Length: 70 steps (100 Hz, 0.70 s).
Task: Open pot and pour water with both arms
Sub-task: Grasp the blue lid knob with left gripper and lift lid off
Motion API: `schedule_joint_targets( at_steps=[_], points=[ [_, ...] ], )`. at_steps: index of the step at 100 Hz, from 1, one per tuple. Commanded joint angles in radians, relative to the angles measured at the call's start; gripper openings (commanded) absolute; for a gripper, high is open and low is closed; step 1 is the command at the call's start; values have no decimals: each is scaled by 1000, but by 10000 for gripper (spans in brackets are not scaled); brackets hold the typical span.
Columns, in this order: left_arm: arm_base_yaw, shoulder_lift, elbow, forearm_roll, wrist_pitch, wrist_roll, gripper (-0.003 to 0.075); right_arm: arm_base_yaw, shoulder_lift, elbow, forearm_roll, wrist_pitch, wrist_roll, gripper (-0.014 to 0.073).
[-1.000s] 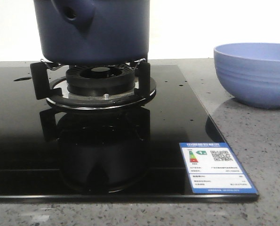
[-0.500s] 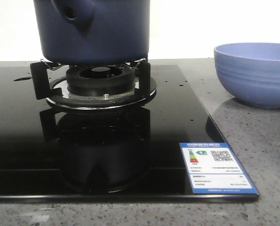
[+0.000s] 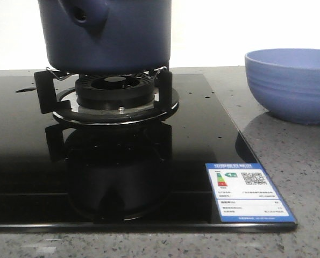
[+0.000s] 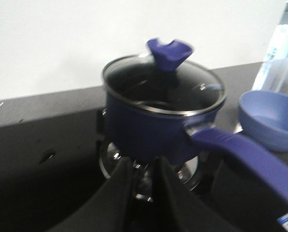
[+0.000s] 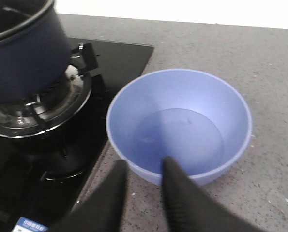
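The dark navy pot stands on the gas burner, its side nub with a round hole at the upper left. In the left wrist view the pot carries a glass lid with a blue knob, and its long blue handle points to the right and toward me. My left gripper is open and empty, short of the pot's side. My right gripper is open and empty, just before the near rim of the periwinkle bowl. Neither gripper shows in the front view.
The black glass cooktop has a blue-and-white energy label at its front right corner. The bowl stands on the grey speckled counter to the right of the cooktop. A white wall lies behind.
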Motion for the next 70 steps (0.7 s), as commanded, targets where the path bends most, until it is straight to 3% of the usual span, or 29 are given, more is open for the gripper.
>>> schedule_joint_targets(
  at_steps=[1, 6, 15, 42, 56, 70],
  points=[
    [-22, 31, -41, -133, -91, 77, 257, 6, 12, -37, 19, -68, -19, 452],
    [-27, 49, -41, -200, -102, 124, 352, 6, 13, -37, 19, -72, -19, 522],
    [-27, 87, -41, -328, -109, 228, 449, 6, 13, -37, 19, -91, -19, 521],
    [-27, 282, -51, -843, -110, 703, 421, 6, 13, -37, 20, -114, -19, 469],
    [-27, 410, -112, -956, -31, 867, 421, 6, 13, -37, 20, -114, -19, 469],
    [-27, 546, -210, -970, 34, 927, 421, 6, 13, -37, 20, -114, -19, 469]
  ],
)
